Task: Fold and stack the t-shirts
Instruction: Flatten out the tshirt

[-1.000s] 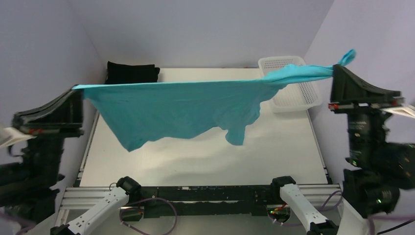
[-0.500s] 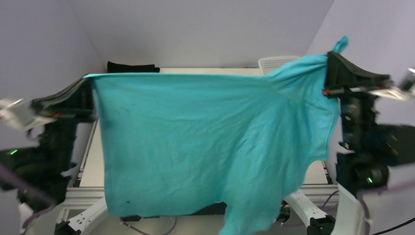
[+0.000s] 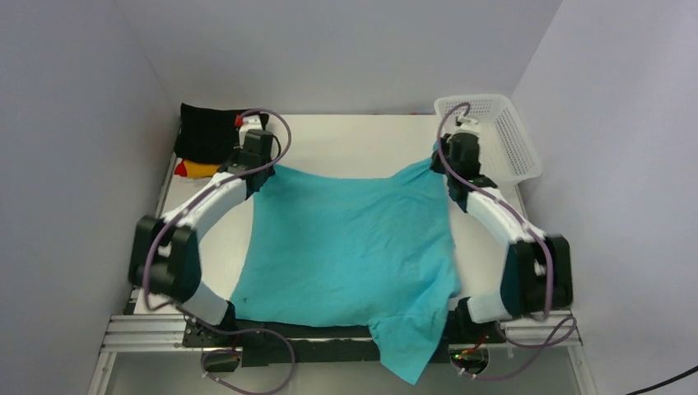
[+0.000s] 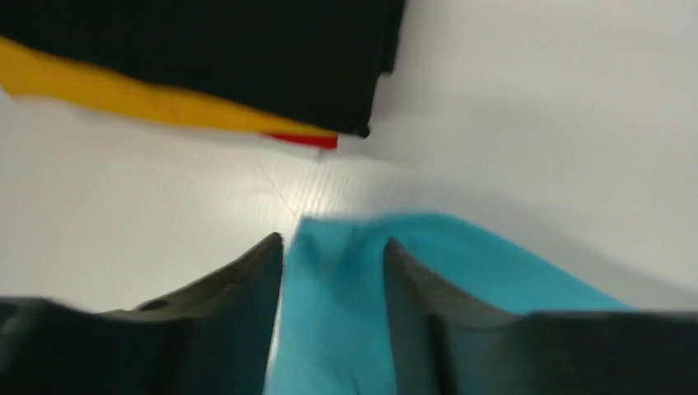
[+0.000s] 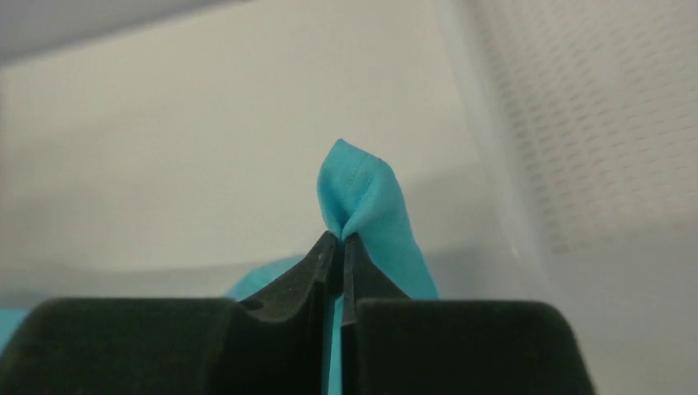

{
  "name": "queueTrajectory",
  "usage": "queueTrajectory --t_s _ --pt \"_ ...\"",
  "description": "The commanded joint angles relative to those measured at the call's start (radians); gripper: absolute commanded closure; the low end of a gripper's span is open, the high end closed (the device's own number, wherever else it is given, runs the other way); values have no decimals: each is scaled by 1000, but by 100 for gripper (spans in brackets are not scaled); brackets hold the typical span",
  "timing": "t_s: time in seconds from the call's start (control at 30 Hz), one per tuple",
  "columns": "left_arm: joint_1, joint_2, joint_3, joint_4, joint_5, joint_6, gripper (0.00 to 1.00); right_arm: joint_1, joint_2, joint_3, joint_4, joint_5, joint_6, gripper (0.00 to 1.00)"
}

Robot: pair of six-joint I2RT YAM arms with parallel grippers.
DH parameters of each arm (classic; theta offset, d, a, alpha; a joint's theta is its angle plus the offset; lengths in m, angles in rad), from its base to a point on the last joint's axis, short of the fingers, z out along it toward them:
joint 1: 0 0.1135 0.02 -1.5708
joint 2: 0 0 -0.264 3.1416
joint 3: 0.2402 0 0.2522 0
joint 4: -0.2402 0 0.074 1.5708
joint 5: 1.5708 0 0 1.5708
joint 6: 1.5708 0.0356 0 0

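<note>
You've got a white table (image 3: pixel 346 140) boxed in by plain pale walls (image 3: pixel 329 49) on the left, far and right sides, and the teal shirt (image 3: pixel 354 247) is spread flat across the middle of it. Its far edge runs between your two arms, and its near hem spills over the front edge onto the metal rail (image 3: pixel 132 333), with one sleeve hanging lowest at the front right. Look at your left gripper (image 4: pixel 333 243): it sits at the shirt's far-left corner with the fingers a narrow way apart. Teal cloth lies in the gap, but it isn't pinched. Just beyond it, in the far-left corner, you have the folded pile: the black shirt (image 4: pixel 247 49) on top, the yellow shirt (image 4: pixel 123 99) peeking out beneath, and a sliver of the red shirt (image 4: pixel 309 140) under that. A strip of bare table separates the pile from the teal corner. Over to your right gripper (image 5: pixel 340 239): its fingers are pressed tight together on the far-right corner of the teal shirt, and a small peak of cloth pokes up past the tips. The white mesh basket (image 3: pixel 510 140) stands just beside it in the far-right corner, against the right wall. Bare surface shows along the far edge between pile and basket. There are also narrow bands of it down each side of the shirt, where your arms curve in.
</note>
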Motion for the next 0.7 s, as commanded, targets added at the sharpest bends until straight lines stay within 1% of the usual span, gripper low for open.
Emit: queueTrajectory --t_s 0.0,0.03,0.07,0.1,0.13,0.2,0.23,0.33,0.4,0.53,0.67 --pt "60 158 108 -38 134 -126 25 6 267 88 179 -84 -5 76" --pt "60 162 111 -22 163 -122 15 9 317 131 143 -95 -12 57" --pt "60 157 107 -1 188 -119 7 13 350 167 111 -94 -15 45" --pt "61 142 97 25 209 -112 1 18 369 193 87 -85 -18 41" --pt "61 126 83 47 219 -109 1 21 378 210 72 -79 -22 35" --pt "60 96 76 60 218 -98 1 28 369 222 56 -68 -32 9" --pt "60 86 80 45 213 -99 0 32 356 224 43 -64 -39 1" --pt "60 38 66 11 237 -98 1 58 300 218 -19 -47 -44 0" --pt "58 -12 26 10 287 -105 0 76 254 191 -59 -48 -22 0" --pt "44 -134 -112 61 420 -119 1 114 160 67 -150 -61 80 0" --pt "29 -201 -245 101 521 -127 1 147 115 -36 -200 -101 124 0"
